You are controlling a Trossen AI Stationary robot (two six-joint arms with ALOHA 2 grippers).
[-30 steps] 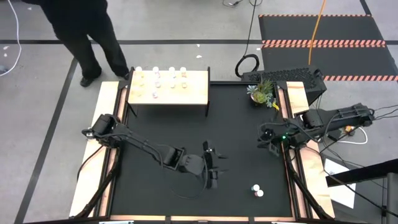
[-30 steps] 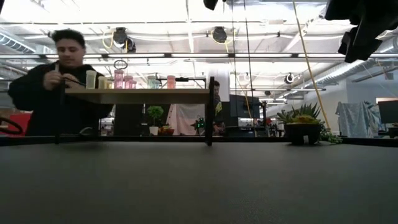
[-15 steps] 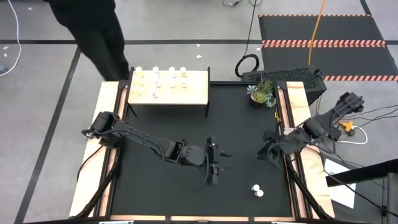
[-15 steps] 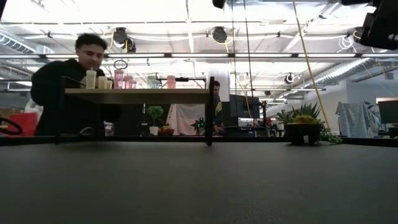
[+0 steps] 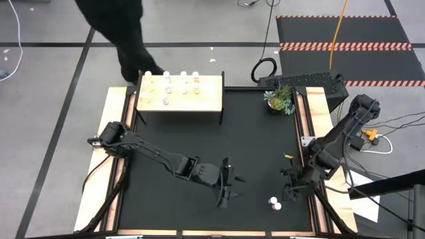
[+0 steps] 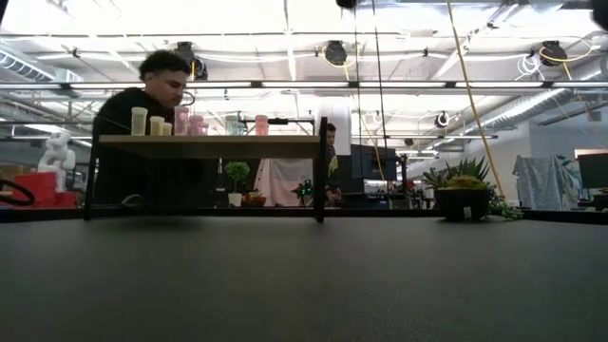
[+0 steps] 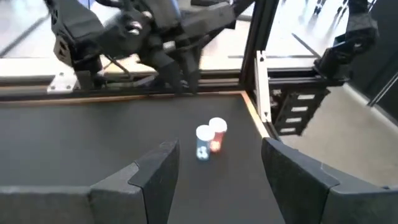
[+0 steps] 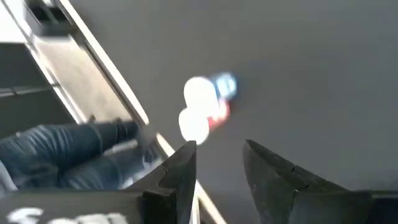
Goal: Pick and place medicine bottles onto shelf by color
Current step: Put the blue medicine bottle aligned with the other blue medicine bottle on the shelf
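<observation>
Black tabletop, shelf with bottles far side, two bottles near right tool, seemingly apart, left tool apart, empty.

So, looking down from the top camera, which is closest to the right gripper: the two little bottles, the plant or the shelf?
From the right gripper:
1. Two little bottles, right beside it near the front edge.
2. Plant, back right corner.
3. Shelf, back left, farthest.

Black table, wooden shelf with bottles, two bottles, plant

light wood shelf, matt black table
</observation>
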